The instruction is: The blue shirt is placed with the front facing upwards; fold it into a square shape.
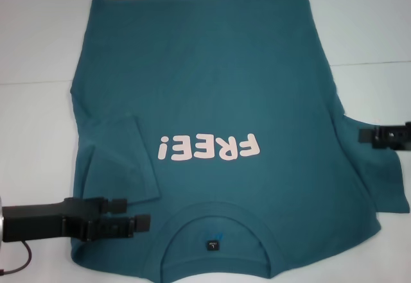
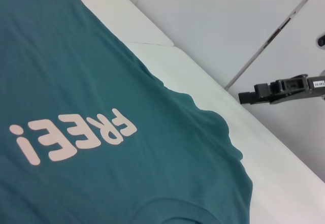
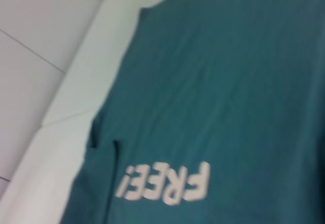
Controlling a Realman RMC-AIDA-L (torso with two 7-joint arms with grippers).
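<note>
The blue shirt point(image 1: 218, 103) is spread print-up on the white table point(image 1: 38, 129), its left sleeve already folded in beside the "FREE!" print point(image 1: 209, 147). The left gripper point(image 1: 131, 219), fingers apart, is held beside the collar point(image 1: 215, 222); the right gripper point(image 1: 369, 135), whose fingers are partly open, is near the right sleeve point(image 1: 382, 180). The sleeve-folding step seems in hand, and that sleeve should be pinched next.
</note>
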